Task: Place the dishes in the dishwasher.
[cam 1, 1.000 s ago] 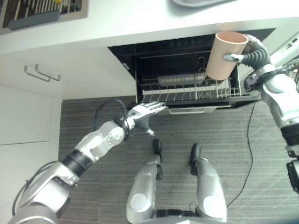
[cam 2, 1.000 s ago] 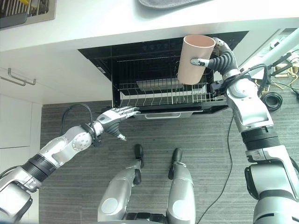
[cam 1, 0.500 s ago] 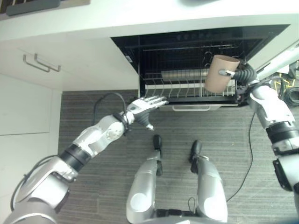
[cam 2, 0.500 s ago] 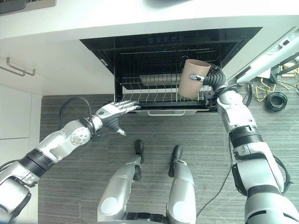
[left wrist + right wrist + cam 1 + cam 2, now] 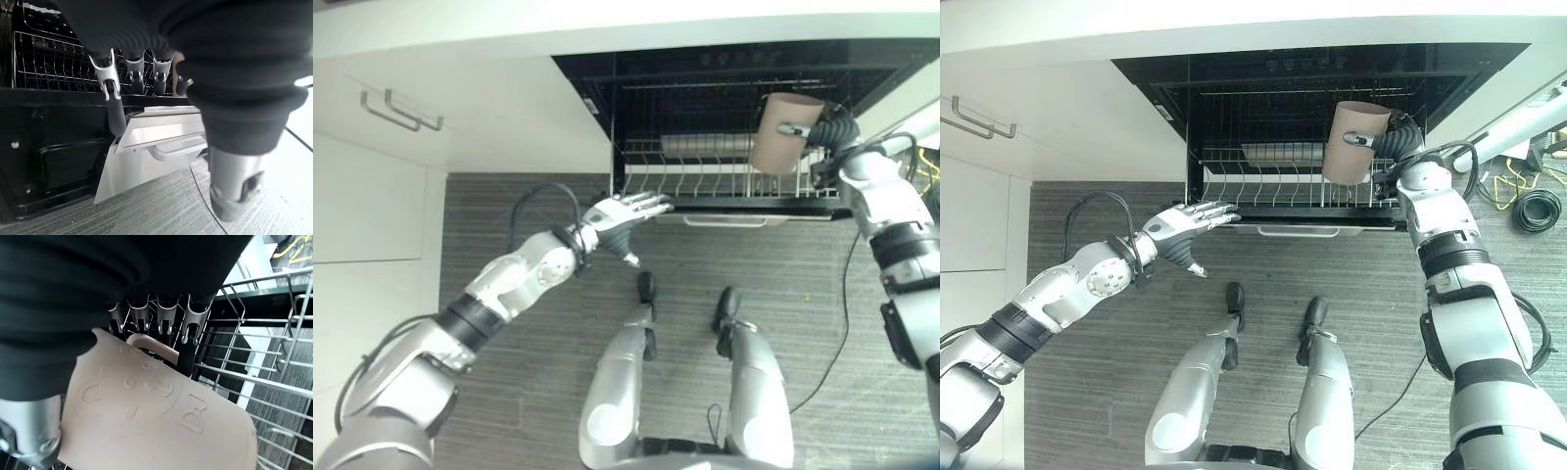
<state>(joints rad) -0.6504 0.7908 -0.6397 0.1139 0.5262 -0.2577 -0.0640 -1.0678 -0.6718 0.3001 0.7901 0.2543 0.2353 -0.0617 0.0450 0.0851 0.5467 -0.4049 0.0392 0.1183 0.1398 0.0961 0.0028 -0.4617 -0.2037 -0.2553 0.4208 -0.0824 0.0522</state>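
The beige cup (image 5: 784, 133), tipped well over with its mouth towards the back, hangs over the wire rack (image 5: 705, 179) of the open dishwasher (image 5: 1273, 78), clasped by the right hand (image 5: 830, 128), while the left hand (image 5: 619, 215) hovers flat-fingered near the rack's front.

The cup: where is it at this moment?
The cup is in the right hand, held over the right part of the dishwasher rack, as both eye views show.
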